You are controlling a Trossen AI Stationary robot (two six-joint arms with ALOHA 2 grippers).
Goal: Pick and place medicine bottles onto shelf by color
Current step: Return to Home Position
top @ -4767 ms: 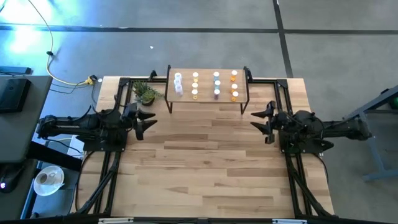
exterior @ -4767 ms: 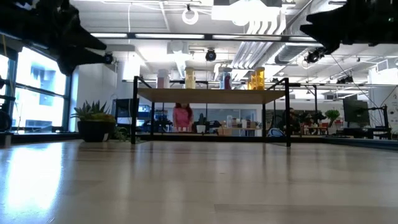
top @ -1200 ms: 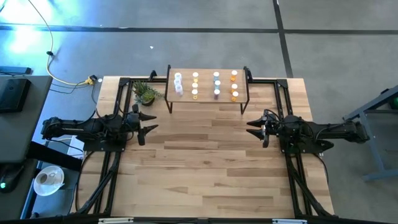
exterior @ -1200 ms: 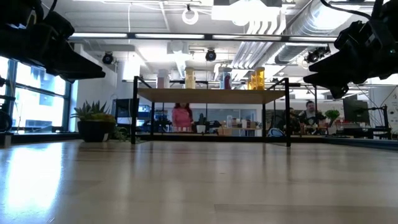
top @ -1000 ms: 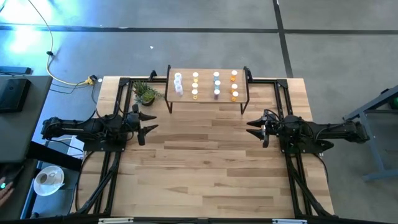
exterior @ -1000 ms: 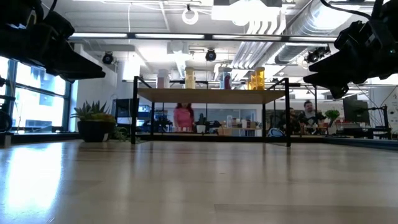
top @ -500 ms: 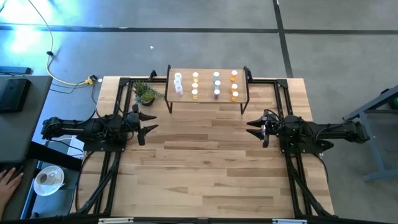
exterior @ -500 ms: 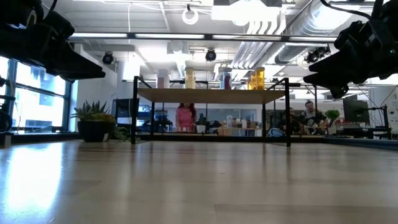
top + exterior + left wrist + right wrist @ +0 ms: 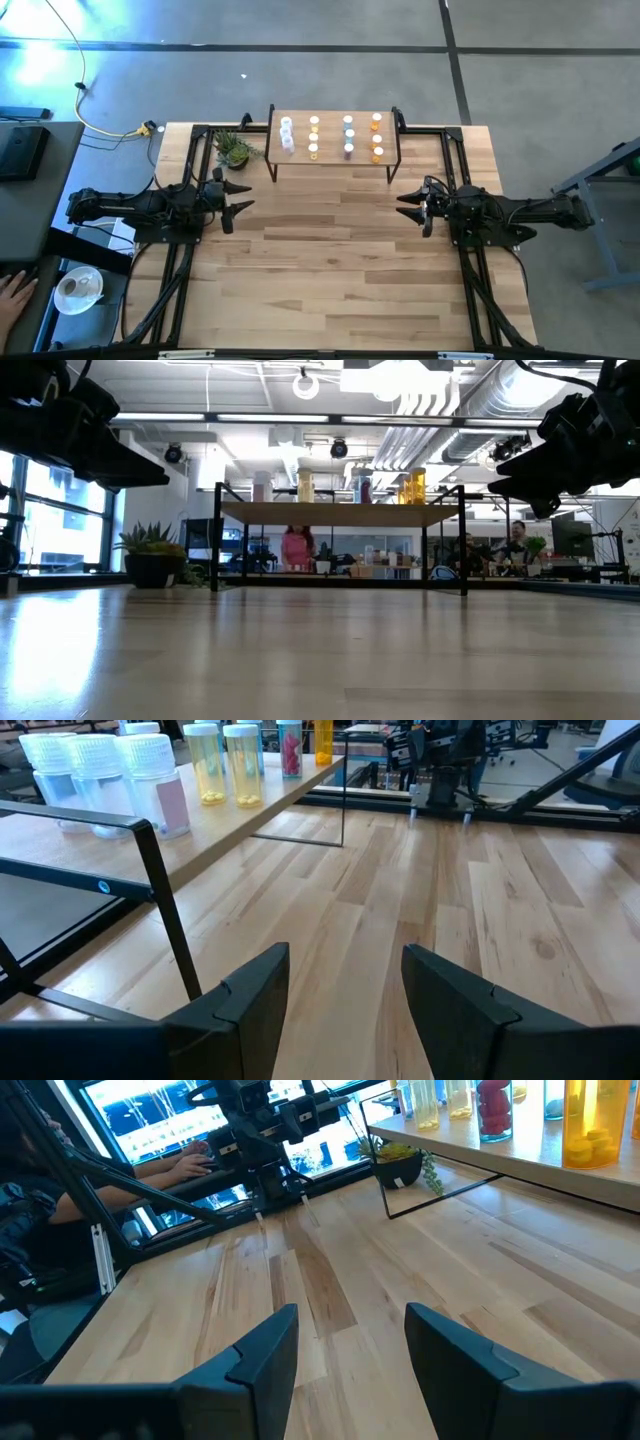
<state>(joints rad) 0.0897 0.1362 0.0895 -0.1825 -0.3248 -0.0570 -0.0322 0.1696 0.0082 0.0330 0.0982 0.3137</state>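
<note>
While both arms rest low over the wooden table (image 9: pixel 330 270), the shelf (image 9: pixel 335 157) stands at the far edge between them, seen from above. The bottles (image 9: pixel 331 136) all stand upright on its top board in four short rows running front to back. The row nearest the left arm is clear (image 9: pixel 287 135), next comes yellow (image 9: pixel 314 137), then a mixed row of blue-green and purple (image 9: pixel 348 137), and orange (image 9: pixel 377 138) sits nearest the right arm. No bottle shows on the table itself.

The left gripper (image 9: pixel 248 196) hangs near the left edge of the table, well apart from the shelf and pointing toward the middle. Its fingers (image 9: pixel 255 1005) are partly open with nothing between them, and its wrist view looks along the board past the clear bottles (image 9: pixel 100 770). The right gripper (image 9: pixel 405 206) mirrors it near the right edge, also well apart from the shelf. Its fingers (image 9: pixel 260 1360) are likewise partly open and hold nothing.

A small potted plant (image 9: pixel 233 150) stands on the table just beside the shelf's left end. From table height, the shelf (image 9: pixel 340 512) appears as a thin board on black legs with the bottles in a line on top. Beyond the table, a person in a pink top (image 9: pixel 293 548) is in the room. A hand (image 9: pixel 10 295) shows off the table at the left edge, near a white cup (image 9: pixel 78 288).
</note>
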